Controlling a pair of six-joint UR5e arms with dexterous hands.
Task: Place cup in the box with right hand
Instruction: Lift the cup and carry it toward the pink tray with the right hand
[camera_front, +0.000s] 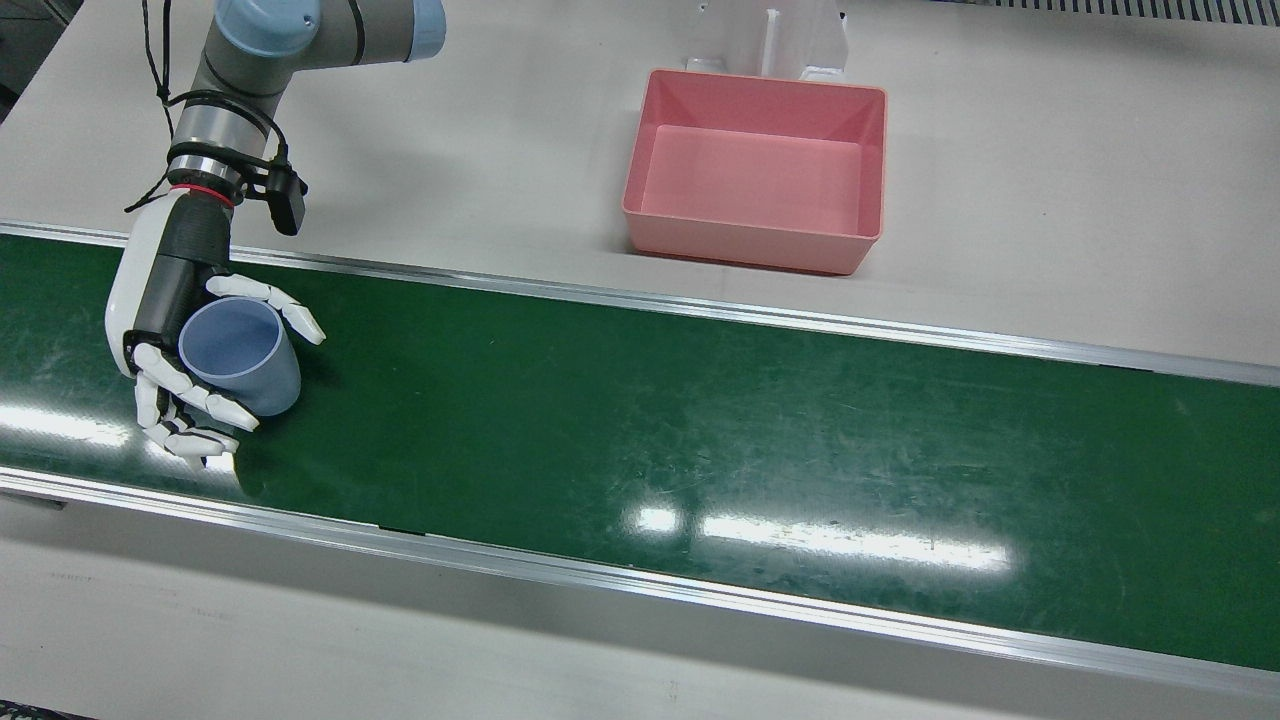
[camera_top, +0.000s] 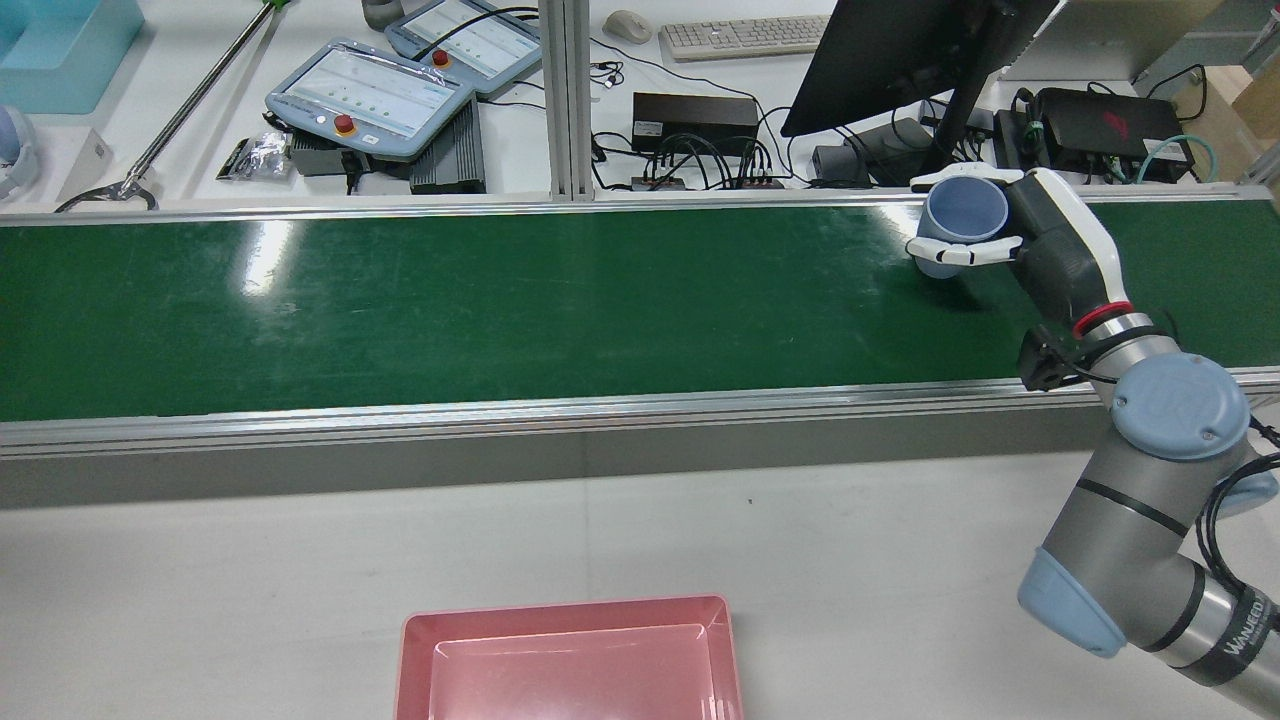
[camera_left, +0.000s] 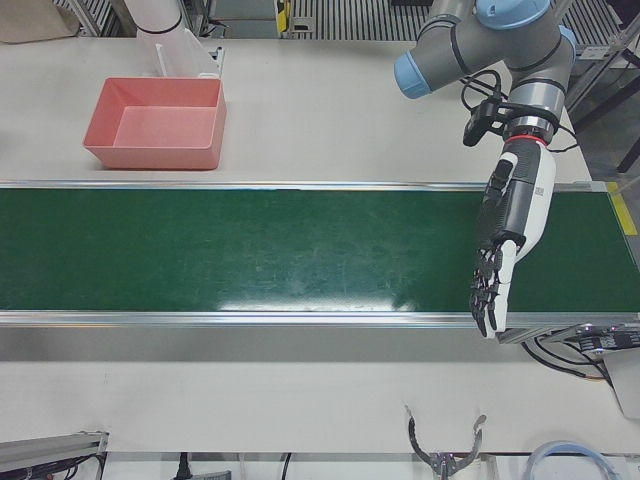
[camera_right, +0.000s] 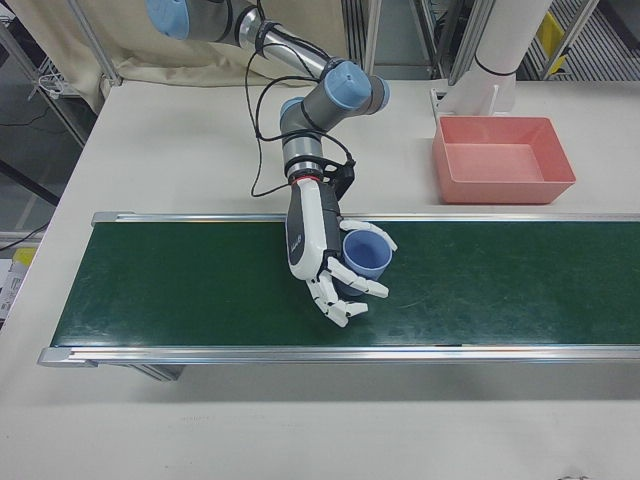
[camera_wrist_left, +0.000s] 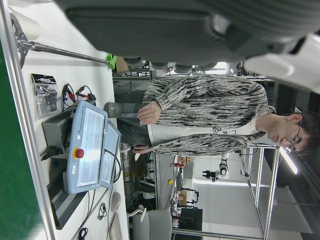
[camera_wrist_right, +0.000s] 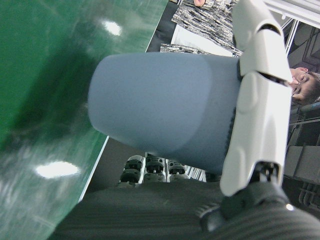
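Right hand: my right hand (camera_front: 190, 330) is wrapped around the blue cup (camera_front: 243, 356), fingers (camera_front: 205, 400) curled on one side of the wall and the thumb on the other.
Cup: upright, mouth up, over the green belt (camera_front: 700, 420); in the right hand view its base looks clear of the belt, so I judge it lifted.
Box: the pink box (camera_front: 757, 168) sits empty on the bench (camera_front: 480, 140) beyond the belt, well apart from the cup.
Left hand: my left hand (camera_left: 505, 240) hangs spread over the other end of the belt, holding nothing.
Done: the grasp, and apparently the lift.
Left: carry the cup across to the box, lower it in, let go.
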